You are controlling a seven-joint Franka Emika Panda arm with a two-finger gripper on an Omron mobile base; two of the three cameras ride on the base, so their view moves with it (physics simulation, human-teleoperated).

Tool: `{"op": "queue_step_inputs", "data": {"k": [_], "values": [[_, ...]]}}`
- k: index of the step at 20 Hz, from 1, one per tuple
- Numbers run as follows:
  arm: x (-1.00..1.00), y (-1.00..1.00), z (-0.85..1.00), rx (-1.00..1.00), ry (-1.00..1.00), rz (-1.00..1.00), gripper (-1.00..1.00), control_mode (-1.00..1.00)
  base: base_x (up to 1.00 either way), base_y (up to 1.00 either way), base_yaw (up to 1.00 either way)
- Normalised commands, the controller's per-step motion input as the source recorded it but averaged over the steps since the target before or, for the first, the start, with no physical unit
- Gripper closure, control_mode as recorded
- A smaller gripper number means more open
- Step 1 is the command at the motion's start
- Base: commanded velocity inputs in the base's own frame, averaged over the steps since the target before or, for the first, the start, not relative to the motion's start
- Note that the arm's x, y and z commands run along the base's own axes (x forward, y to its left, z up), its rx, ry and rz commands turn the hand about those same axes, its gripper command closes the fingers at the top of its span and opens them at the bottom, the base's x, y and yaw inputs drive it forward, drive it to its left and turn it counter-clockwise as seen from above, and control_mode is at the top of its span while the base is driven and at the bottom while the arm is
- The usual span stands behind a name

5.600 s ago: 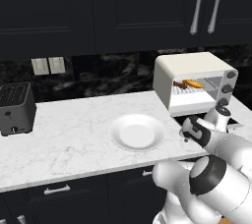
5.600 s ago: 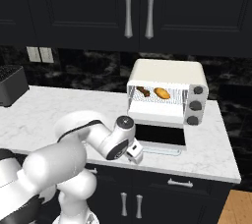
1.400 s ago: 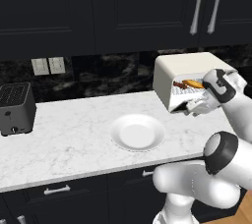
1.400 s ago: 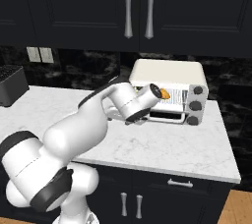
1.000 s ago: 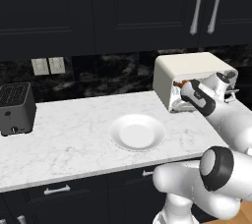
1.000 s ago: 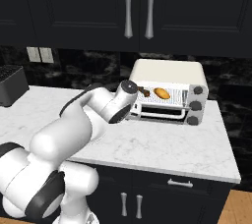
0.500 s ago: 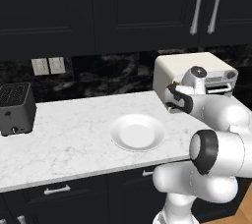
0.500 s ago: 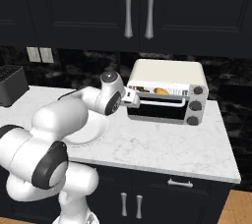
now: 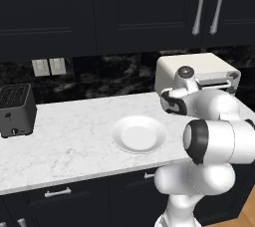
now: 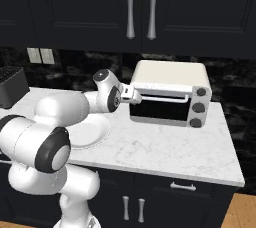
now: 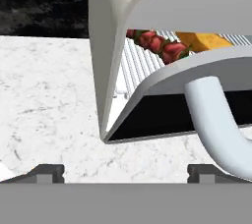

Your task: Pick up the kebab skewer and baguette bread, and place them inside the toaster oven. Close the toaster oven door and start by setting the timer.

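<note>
Toaster oven [image 10: 170, 97] stands at the right of the white marble counter [image 10: 165, 147] in the right base view, its three round knobs [image 10: 198, 107] stacked on its right face. That view shows the toaster oven door [image 10: 159, 112] almost upright, its pale handle bar [image 10: 165, 99] along the top edge. In the left base view the arm covers most of the oven front [image 9: 199, 74]; the white plate [image 9: 139, 135] sits at centre and the black slot toaster [image 9: 16, 110] at far left. The hand view looks through the narrow gap above the door [image 11: 197, 105]: kebab skewer [image 11: 157, 43] and baguette bread [image 11: 204, 41] lie side by side on the wire rack [image 11: 135, 63], upper centre. The gripper [image 11: 126, 171] has its fingers spread wide, holding nothing, with the handle bar [image 11: 219, 125] at lower right beside the right fingertip.
</note>
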Motion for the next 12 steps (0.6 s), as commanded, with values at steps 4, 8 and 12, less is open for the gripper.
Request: {"op": "queue_step_inputs", "data": {"k": [4,8,12], "values": [[0.62,0.0,0.0,-0.08,0.0,0.0,-1.0,-1.0,0.0,0.0,0.0],[0.47,0.0,0.0,-0.05,0.0,0.0,-1.0,-1.0,0.0,0.0,0.0],[0.36,0.0,0.0,-0.03,0.0,0.0,-1.0,-1.0,0.0,0.0,0.0]]}}
